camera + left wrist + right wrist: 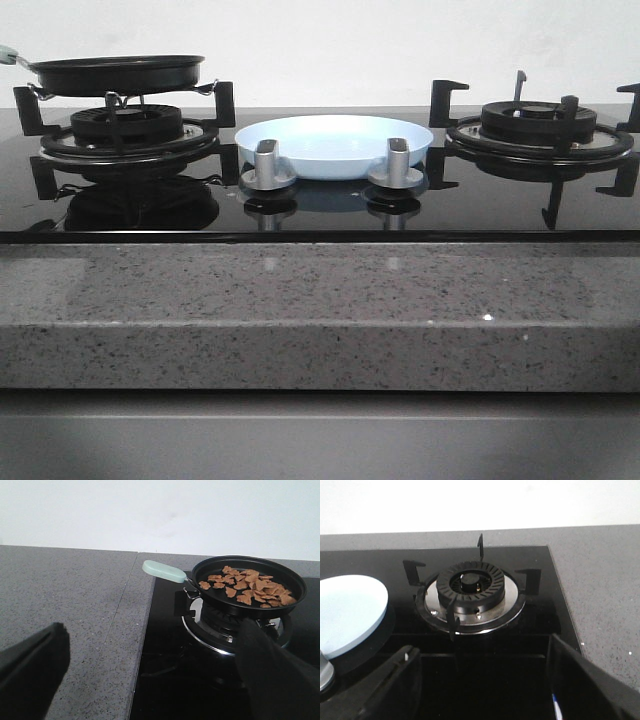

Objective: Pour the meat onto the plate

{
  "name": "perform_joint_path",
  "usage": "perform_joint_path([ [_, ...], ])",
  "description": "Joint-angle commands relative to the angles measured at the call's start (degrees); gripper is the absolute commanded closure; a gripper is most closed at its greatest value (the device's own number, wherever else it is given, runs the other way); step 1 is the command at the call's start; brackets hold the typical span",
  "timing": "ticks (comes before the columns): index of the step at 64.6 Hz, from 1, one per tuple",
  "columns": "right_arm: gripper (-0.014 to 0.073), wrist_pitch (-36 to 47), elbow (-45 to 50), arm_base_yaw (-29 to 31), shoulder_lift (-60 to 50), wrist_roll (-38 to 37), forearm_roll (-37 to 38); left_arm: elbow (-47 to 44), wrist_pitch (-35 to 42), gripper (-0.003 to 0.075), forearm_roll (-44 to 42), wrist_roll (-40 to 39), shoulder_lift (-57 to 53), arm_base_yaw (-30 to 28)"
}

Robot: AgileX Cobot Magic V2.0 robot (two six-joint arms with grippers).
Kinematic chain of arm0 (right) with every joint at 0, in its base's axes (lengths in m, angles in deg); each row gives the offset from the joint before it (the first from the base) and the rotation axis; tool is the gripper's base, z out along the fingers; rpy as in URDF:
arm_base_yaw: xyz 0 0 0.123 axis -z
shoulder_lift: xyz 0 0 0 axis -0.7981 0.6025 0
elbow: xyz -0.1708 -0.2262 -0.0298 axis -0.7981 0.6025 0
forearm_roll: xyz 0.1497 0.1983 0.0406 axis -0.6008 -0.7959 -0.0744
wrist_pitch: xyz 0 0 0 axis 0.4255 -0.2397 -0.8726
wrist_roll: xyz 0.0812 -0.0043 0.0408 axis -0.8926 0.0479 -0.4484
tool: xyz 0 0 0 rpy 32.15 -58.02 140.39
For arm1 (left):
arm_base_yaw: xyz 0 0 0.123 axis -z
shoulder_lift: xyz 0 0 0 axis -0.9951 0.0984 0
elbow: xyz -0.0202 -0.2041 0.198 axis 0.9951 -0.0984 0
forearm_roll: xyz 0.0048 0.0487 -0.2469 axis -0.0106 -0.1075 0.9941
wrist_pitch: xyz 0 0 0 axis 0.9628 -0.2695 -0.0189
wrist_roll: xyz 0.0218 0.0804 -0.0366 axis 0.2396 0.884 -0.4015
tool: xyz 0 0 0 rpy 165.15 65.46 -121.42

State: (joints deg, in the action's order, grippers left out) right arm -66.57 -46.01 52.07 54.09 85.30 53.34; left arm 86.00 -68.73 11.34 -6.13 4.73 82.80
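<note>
A black frying pan with a pale-green handle sits on the left burner. The meat, a heap of small reddish-brown pieces, lies in the pan. The pale-blue plate rests on the black hob between the two burners, behind two silver knobs; its edge shows in the right wrist view. My left gripper is open and empty, short of the pan and its handle. My right gripper is open and empty, in front of the right burner. Neither gripper shows in the front view.
The right burner with black pan supports stands bare. Two silver knobs stand in front of the plate. A speckled grey stone counter runs along the front and to the left of the hob.
</note>
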Motion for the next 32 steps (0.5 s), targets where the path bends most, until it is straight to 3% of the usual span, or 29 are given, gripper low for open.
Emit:
perform_joint_path([
  [1, 0.0051, 3.92, -3.59, 0.24, 1.17, 0.33, -0.62, 1.99, 4.81, 0.009, -0.04, -0.56, 0.07, -0.16],
  [32, 0.0076, -24.73, -41.49, -10.29, 37.09, 0.33, -0.72, 1.99, 4.91, 0.0203, -0.04, -0.56, 0.07, -0.16],
])
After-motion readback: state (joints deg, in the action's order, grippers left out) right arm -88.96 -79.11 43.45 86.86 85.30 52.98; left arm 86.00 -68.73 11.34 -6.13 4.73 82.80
